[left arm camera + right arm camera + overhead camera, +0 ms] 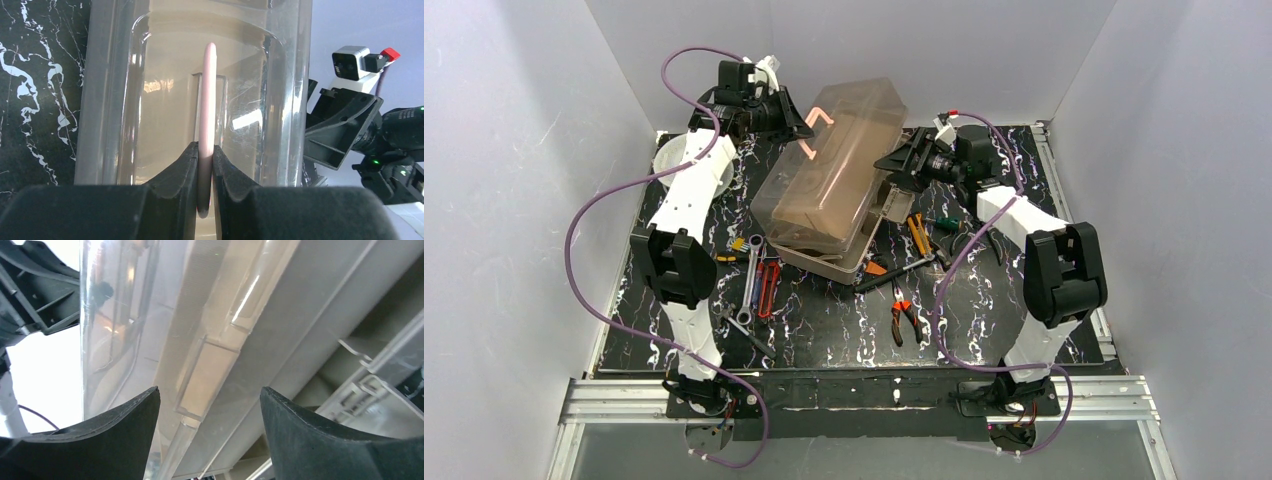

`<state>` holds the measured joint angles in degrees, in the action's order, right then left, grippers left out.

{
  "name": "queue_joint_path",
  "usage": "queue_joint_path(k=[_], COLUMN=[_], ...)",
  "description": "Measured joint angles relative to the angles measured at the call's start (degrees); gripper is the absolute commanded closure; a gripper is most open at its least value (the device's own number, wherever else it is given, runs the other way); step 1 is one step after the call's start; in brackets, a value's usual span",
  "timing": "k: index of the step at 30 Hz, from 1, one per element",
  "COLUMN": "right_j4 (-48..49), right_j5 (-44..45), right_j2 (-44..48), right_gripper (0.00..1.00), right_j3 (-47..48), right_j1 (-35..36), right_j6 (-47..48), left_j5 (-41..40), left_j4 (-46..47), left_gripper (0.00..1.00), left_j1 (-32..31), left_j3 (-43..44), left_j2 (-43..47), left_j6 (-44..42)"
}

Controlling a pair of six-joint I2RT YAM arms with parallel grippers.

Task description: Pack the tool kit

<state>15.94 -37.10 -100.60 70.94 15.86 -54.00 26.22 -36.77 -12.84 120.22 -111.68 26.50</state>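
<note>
left gripper [205, 150] extended far, clenched on handle [207, 95] | right gripper [210, 397] angled in from right, spread close to lid [844, 140] | toolbox [829, 260] seen at far centre of table [824, 340], lid raised, pliers [905, 320] laid nearer

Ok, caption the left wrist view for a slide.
Left end effector shut on the handle, the toolbox lid behind it.

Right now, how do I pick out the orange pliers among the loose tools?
Find the tan toolbox on the black mat. From its near right corner, come toward the right arm's base: the orange pliers lie alone. Only they have orange-and-black handles spread in a V; the red-handled tool and wrenches lie to the box's left.
</note>
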Motion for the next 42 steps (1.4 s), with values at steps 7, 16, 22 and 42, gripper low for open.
queue_joint_path(k=[7, 16, 22, 42], right_j4=[6.6, 3.3, 0.0, -3.4], right_j5=[-2.6, -0.6, 0.7, 5.0], right_j2=[-0.9, -1.0, -1.0, 2.3], right_gripper=[0.25, 0.43, 0.48, 0.54], right_j3=[0.0, 2.6, 4.3, 4.5], right_j1=[2.2, 4.5, 5.7, 6.1], right_j6=[-3.2, -0.5, 1.9, 4.4], left_j5=[2.8, 3.3, 2.6, 2.1], left_j4=[2.1, 3.1, 3.1, 2.0], left_gripper=[1.0, 0.63, 0.43, 0.29], left_j1=[1.4, 2.7, 3.5, 1.8], left_j3=[-2.2, -3.2, -4.5, -7.4], left_j2=[0.5, 0.9, 2.5, 9.7], left_j6=[1.1, 0.9, 0.0, -5.1])
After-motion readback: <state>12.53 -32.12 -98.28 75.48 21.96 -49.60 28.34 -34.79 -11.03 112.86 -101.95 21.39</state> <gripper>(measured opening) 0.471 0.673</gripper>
